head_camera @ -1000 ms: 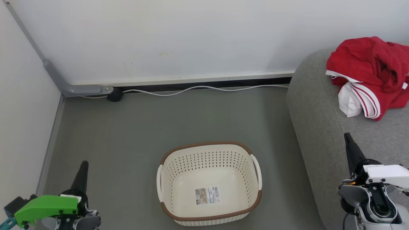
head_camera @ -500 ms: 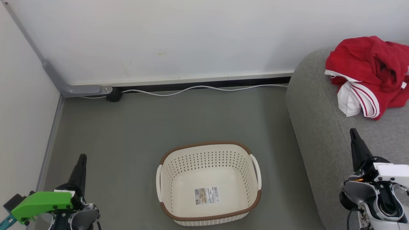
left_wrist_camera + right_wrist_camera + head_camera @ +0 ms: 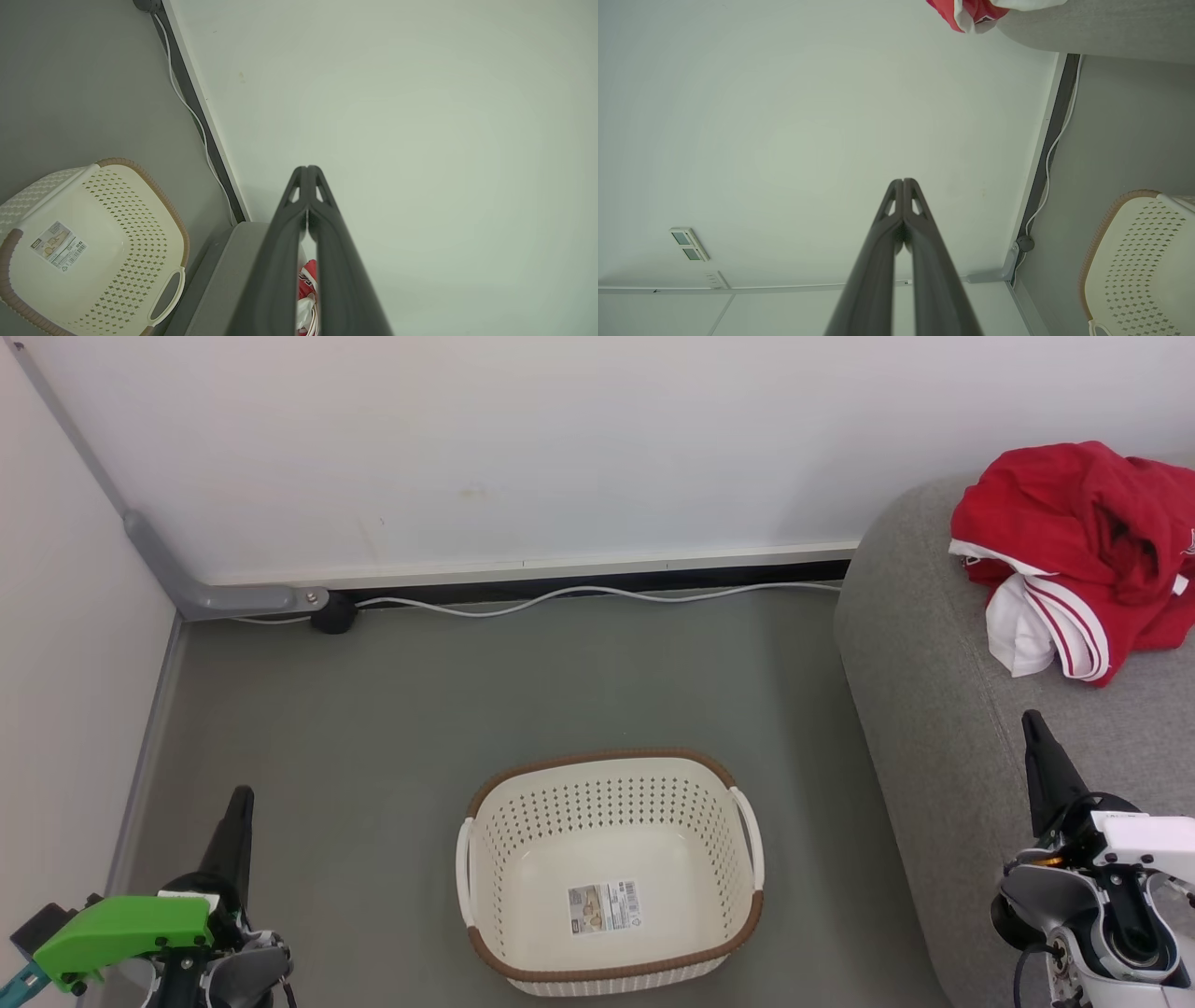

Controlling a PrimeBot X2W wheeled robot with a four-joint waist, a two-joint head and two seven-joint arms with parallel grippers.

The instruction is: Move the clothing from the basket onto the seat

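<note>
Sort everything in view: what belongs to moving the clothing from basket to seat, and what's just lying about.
Belongs to the job:
clothing, piled on the seat
basket, holding no clothing

Just lying about:
white cable
grey conduit
wall switches

**No text readable: one label, too small to make out**

A label sticker (image 3: 605, 907) lies on the inside floor of the cream basket (image 3: 607, 798). In the head view it shows a small brownish picture at its left and a barcode at its right, with lines of fine print that cannot be read. The left wrist view shows the same sticker (image 3: 58, 239) with the barcode and a small triangle mark, also illegible. The red clothing (image 3: 309, 276) carries a scrap of black-and-white marking, too small to tell.
</note>
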